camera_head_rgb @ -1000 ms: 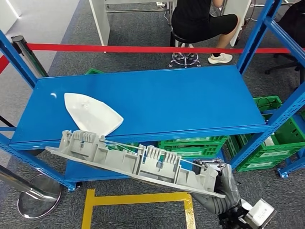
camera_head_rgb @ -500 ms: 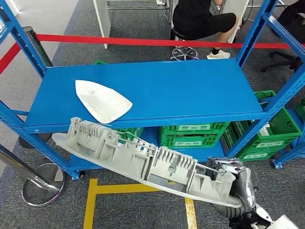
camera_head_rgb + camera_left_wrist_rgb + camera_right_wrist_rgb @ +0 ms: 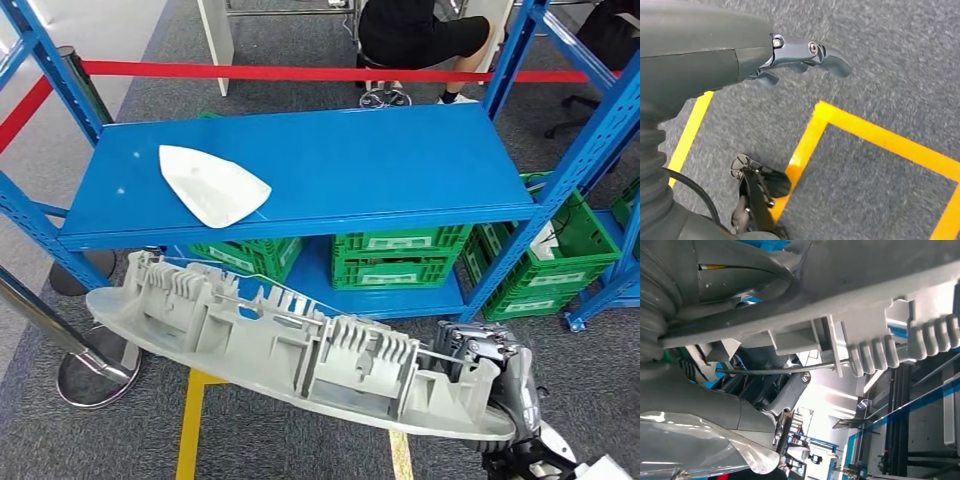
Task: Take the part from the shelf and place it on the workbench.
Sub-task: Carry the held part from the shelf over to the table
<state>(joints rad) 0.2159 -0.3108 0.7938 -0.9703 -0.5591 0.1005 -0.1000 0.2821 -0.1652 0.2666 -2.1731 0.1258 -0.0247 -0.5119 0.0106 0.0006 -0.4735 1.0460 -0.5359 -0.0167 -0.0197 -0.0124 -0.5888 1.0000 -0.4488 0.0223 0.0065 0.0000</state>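
Since a second ago the whole scene has slid in the head view, so the camera has moved; against that, the long grey part [image 3: 302,355] now sits lower and larger in the picture, well clear of the near edge of the blue shelf [image 3: 362,165], over the grey carpet [image 3: 98,440].

At the far left a red barrier tape [image 3: 226,71] runs from a chrome post [image 3: 75,85], and nearer a second post stands on a round chrome base [image 3: 98,365]. On the left part of the shelf's upper deck lies a white shell-shaped piece [image 3: 213,186], flat and apart from everything else. Yellow floor tape [image 3: 190,425] shows under the part's middle. Below the deck, green crates [image 3: 396,268] sit on the lower level, with more of them to the right beyond the blue upright [image 3: 558,180]. Beyond the shelf a person [image 3: 419,30] sits on a stool.

The part stretches across the near ground, ribbed side up, its left end free and slightly farther away, its right end in the right hand [image 3: 506,385], whose fingers are wrapped around that end; the right wrist view shows the thumb [image 3: 745,285] pressed along the grey moulding and a thin metal rod [image 3: 783,369] running along the part.

The left hand [image 3: 798,57] hangs over the carpet and yellow tape, fingers loosely extended and apart, holding nothing.
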